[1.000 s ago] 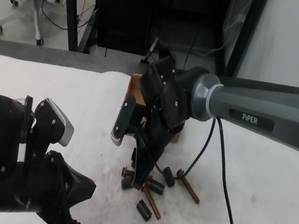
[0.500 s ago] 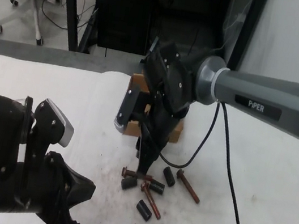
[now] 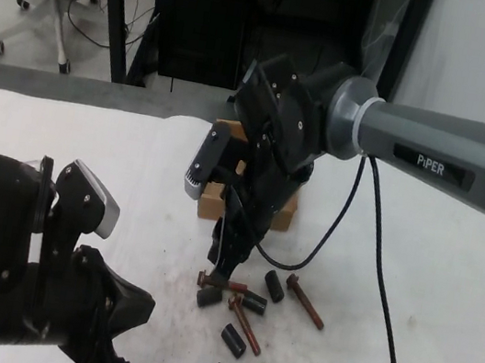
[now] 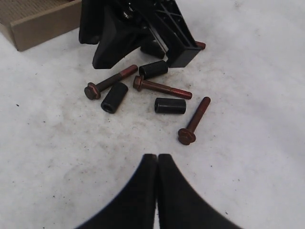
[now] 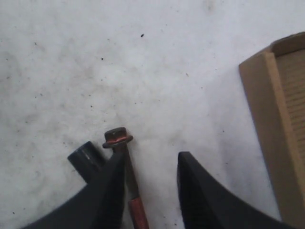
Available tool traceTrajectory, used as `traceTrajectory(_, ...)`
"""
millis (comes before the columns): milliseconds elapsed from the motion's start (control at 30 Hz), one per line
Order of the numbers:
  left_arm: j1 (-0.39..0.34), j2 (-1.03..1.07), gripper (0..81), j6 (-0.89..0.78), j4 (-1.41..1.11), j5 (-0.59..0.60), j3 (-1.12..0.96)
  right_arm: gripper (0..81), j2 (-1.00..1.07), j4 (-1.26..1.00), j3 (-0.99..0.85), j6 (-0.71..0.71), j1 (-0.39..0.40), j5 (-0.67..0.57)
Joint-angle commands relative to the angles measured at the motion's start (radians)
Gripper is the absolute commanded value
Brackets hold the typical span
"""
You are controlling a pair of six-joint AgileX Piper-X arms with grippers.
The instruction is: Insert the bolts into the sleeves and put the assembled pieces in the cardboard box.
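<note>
- Looking first at the bolt (image 5: 135, 210), we see a rusty brown piece with a flanged hexagonal head and a threaded shank. It lies flat on the cloth between the right gripper's (image 5: 151, 157) fingers, close against one and apart from the other.
- A sleeve (image 5: 86, 160), a short black tube with a smooth matt wall and an open end, lies just outside that same finger, near the bolt's head.
- The right gripper's fingers are black and tapering. They stand well apart, and we see nothing clamped between them.
- The right arm (image 3: 432, 162), a grey tube ending in a black wrist, comes in over the bench and bends so that its fingers point down at the scattered parts.
- The cardboard box (image 5: 267, 124), plain brown with a ribbed inner face, sits beyond the other finger, well apart from it.
- The left gripper (image 4: 157, 156) has its two curved black fingers pressed together at the tips, holding nothing, above bare cloth.
- Ahead of those closed fingertips a second bolt (image 4: 194, 121) and a second sleeve (image 4: 170, 105) lie near each other. A third bolt (image 4: 162, 88) and a third sleeve (image 4: 114, 97) lie farther on.
- The cloth (image 5: 95, 57) is white, slightly fuzzy and specked with dark grime around the parts.
</note>
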Motion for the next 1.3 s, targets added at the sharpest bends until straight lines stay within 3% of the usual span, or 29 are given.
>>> traceTrajectory(0,-0.004,-0.013,0.3,0.003,0.001,0.001,0.000,34.2,-0.007,-0.029,0.015,0.000,-0.004,-0.015)
traceTrajectory(1267,-0.004,-0.013,0.3,0.003,0.004,0.001,0.000,32.8,0.045,-0.067,0.060,-0.105,0.039,0.026)
